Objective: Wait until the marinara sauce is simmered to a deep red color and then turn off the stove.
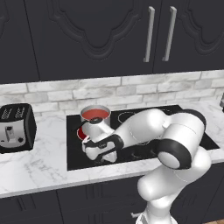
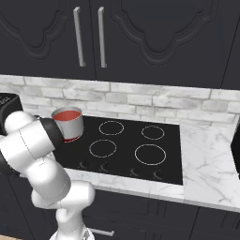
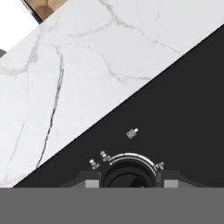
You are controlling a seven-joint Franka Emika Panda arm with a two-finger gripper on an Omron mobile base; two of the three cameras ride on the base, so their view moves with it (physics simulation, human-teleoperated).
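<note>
The marinara sauce (image 1: 95, 114) (image 2: 67, 115) lies red and smooth in a small steel saucepan (image 1: 98, 127) (image 2: 71, 126) on the back-left burner of the stove (image 1: 131, 117) (image 2: 126, 140). Red glow shows at the pan's base. My gripper (image 1: 102, 159) (image 3: 131, 183) is down at the stove's front-left edge, just in front of the pan. In the hand view a round dark knob (image 3: 129, 174) with a white arc and marks sits between my two fingertips, which stand against its sides.
A black-and-silver toaster (image 1: 16, 127) stands on the marble counter (image 1: 39, 166) left of the stove. More knobs (image 2: 135, 172) line the stove's front. Dark cabinets with steel handles (image 1: 149, 34) hang above. A dark object (image 2: 236, 150) sits at the far right.
</note>
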